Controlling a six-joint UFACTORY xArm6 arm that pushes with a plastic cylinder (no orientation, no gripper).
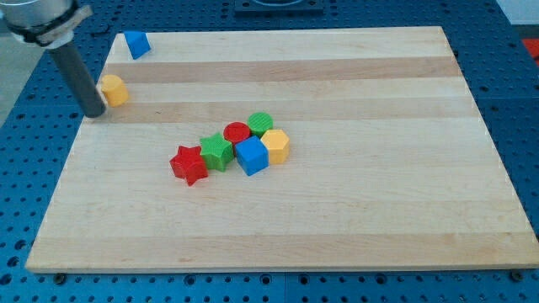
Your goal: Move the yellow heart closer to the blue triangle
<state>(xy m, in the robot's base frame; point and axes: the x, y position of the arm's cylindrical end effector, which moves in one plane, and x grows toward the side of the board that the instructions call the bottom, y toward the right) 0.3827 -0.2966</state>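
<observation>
The yellow heart [114,89] lies near the board's left edge, towards the view's top. The blue triangle [136,44] sits at the board's top left corner, above and slightly right of the heart, with a gap between them. My tip [95,114] rests on the board just left of and below the yellow heart, close to or touching its lower left side. The dark rod rises from there to the view's top left.
A cluster sits at mid-board: red star [189,164], green star [217,151], red cylinder [237,133], green block [261,124], blue cube [251,156], yellow hexagon [275,146]. The wooden board [379,210] lies on a blue perforated table.
</observation>
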